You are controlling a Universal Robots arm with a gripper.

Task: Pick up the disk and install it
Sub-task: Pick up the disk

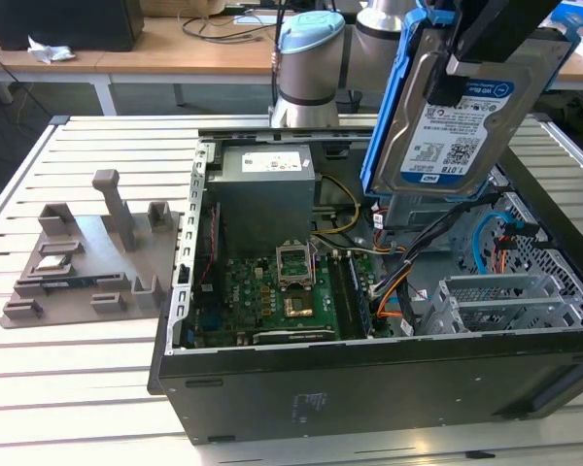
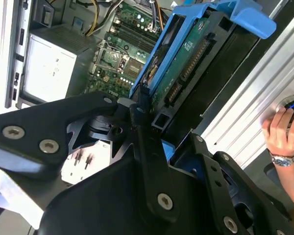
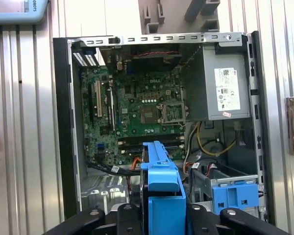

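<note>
**A:** While the arm is hovering over the open computer case (image 1: 369,388), what is sitting furthest toward the exterior view's left?

**B:** A grey plastic fixture (image 1: 87,257) is resting on the slatted metal table (image 1: 68,408). It is looking blocky and matte, with upright posts and shallow pockets, and a thin dark strip is lying in one pocket.

**A:** And what is the case holding, going rightward?

**B:** First, the boxy grey power supply (image 1: 264,189) is standing against the far wall. Beside it the green motherboard (image 1: 262,296) is lying flat. Next, orange, yellow and black cables (image 1: 394,282) are looping across, and a perforated sheet-metal drive cage (image 1: 510,301) is filling the right end. In the first wrist view a blue plastic bracket (image 3: 232,196) is sitting in a metal bay.

**A:** Where is the disk hanging?

**B:** The disk (image 1: 452,126) is hanging raised above the case's right part, tilted almost on edge. Its silver face and blue-and-white label are facing the exterior camera. A blue plastic caddy (image 3: 161,178) is framing it, and the second wrist view is showing its green circuit board.

**A:** How is the pincer standing?

**B:** The gripper (image 3: 162,220) is clamping the disk. Its black fingers (image 3: 130,220) are pressing against both sides of the caddy, closed down to its width.

**A:** Anything beyond?

**B:** In the second wrist view a hand (image 2: 284,129) wearing a wristwatch is showing by the slatted table, past the case's wall.
</note>
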